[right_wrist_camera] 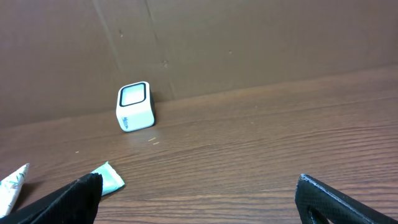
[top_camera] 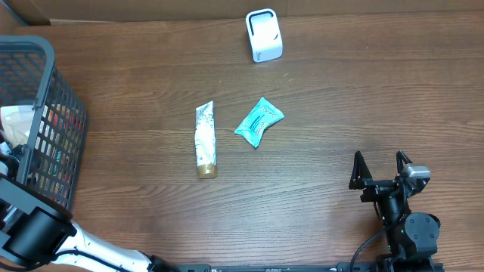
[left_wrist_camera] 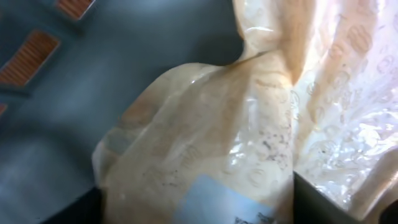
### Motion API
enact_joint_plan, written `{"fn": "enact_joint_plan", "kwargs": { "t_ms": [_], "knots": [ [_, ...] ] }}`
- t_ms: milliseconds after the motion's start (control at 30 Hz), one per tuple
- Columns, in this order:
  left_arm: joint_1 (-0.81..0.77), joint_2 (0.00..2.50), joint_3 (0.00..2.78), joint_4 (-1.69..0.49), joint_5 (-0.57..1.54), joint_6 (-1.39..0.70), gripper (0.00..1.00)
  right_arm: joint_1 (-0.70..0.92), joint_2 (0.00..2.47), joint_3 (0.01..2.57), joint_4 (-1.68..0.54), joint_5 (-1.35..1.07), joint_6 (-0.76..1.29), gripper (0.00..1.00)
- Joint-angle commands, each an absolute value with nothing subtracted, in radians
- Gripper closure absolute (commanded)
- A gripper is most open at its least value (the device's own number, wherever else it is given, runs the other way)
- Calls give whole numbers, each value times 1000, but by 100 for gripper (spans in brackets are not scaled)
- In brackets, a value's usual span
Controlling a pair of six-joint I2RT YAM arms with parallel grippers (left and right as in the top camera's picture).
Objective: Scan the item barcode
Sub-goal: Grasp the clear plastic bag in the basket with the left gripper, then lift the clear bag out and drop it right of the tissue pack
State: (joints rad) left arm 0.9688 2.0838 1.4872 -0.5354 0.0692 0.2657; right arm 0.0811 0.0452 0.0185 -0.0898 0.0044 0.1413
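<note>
Left gripper in basket, table's left edge: my jaws flank plastic-wrapped packet, grip unclear. Right gripper, near edge: wide, empty. Mid-table: tube, teal sachet. Far edge: scanner. Lift, scan pending.

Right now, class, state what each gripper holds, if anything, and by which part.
Right gripper: open, holding nothing. Left gripper: inside the basket, its fingers flank a clear plastic bag near its label; whether they grip it cannot be told.
</note>
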Motion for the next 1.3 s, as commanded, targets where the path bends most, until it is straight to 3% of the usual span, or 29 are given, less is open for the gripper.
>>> {"fn": "enact_joint_plan", "kwargs": {
  "t_ms": [0, 300, 533, 733, 1100, 1267],
  "knots": [
    [961, 2116, 1436, -564, 79, 299, 55, 85, 44, 8, -83, 7, 138, 0],
    [960, 2111, 1489, -588, 118, 221, 65, 85, 44, 8, -83, 7, 138, 0],
    [953, 2111, 1738, -768, 311, 156, 83, 85, 44, 8, -84, 7, 138, 0],
    [952, 2111, 2011, -947, 426, 89, 84, 85, 44, 8, -83, 7, 138, 0],
    [925, 2086, 2482, -1181, 815, 52, 81, 85, 44, 8, -84, 7, 138, 0],
    [899, 2018, 2585, -1223, 831, 52, 82, 85, 44, 8, -83, 6, 138, 0]
  ]
}}
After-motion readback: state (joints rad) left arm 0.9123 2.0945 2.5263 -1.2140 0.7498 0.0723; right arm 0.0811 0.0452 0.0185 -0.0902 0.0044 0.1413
